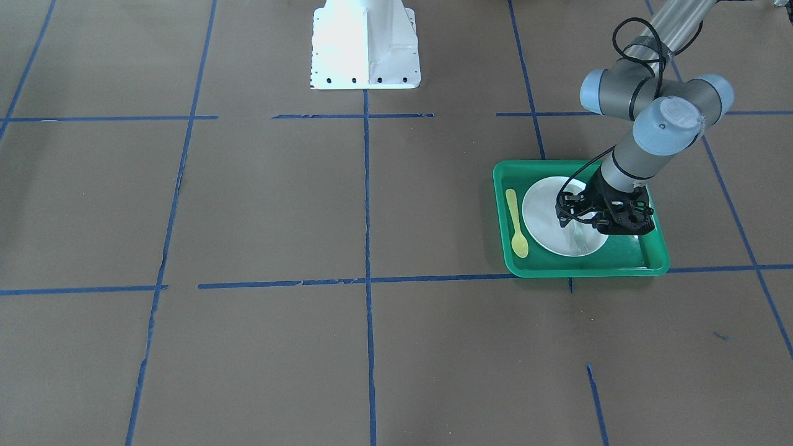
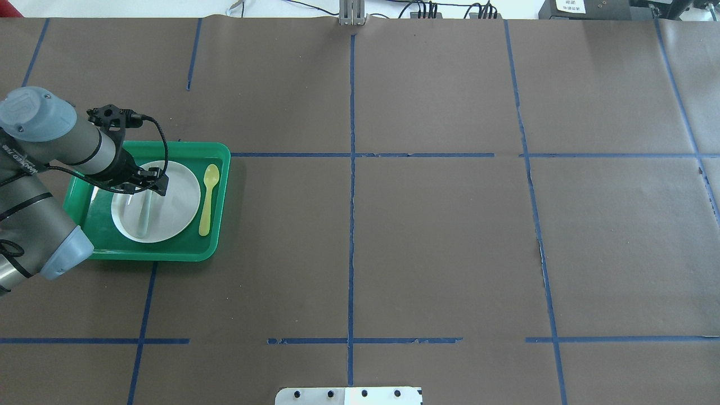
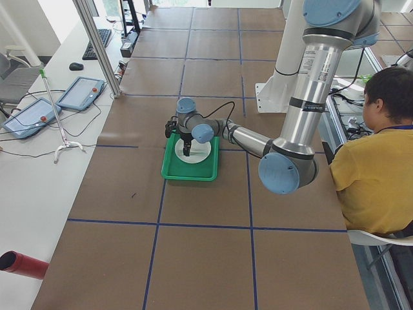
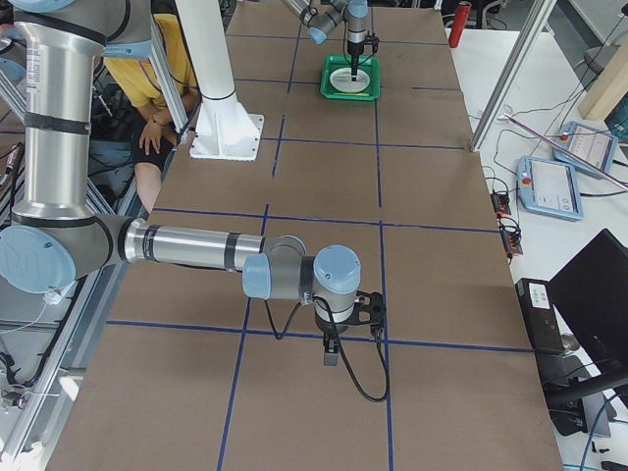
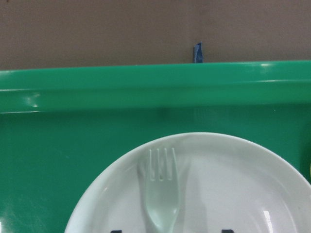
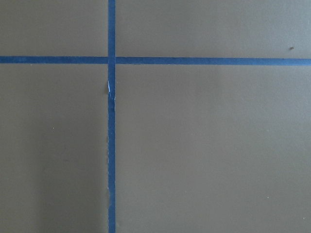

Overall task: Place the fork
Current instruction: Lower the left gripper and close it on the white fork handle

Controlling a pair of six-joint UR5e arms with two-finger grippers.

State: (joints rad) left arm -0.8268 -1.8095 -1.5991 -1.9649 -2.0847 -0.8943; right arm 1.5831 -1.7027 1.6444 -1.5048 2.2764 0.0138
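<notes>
Fork (image 5: pixel 160 199) is lying on plate (image 5: pixel 233 184) beneath left gripper (image 2: pixel 145 191), whose jaws are standing apart, empty. Spoon (image 2: pixel 208 197) is lying to its right in tray (image 2: pixel 169 253).

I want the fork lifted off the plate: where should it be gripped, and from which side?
Probably its narrow handle, straight from above, closing across its width: the fork lies flat on the plate, so nothing is exposed to a sideways approach.

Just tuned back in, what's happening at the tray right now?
The left gripper hangs over the white plate in the green tray, jaws open on either side of the fork, which lies on the plate ungripped. A yellow spoon lies in the tray beside the plate. The right gripper hangs over the table, far away.
</notes>
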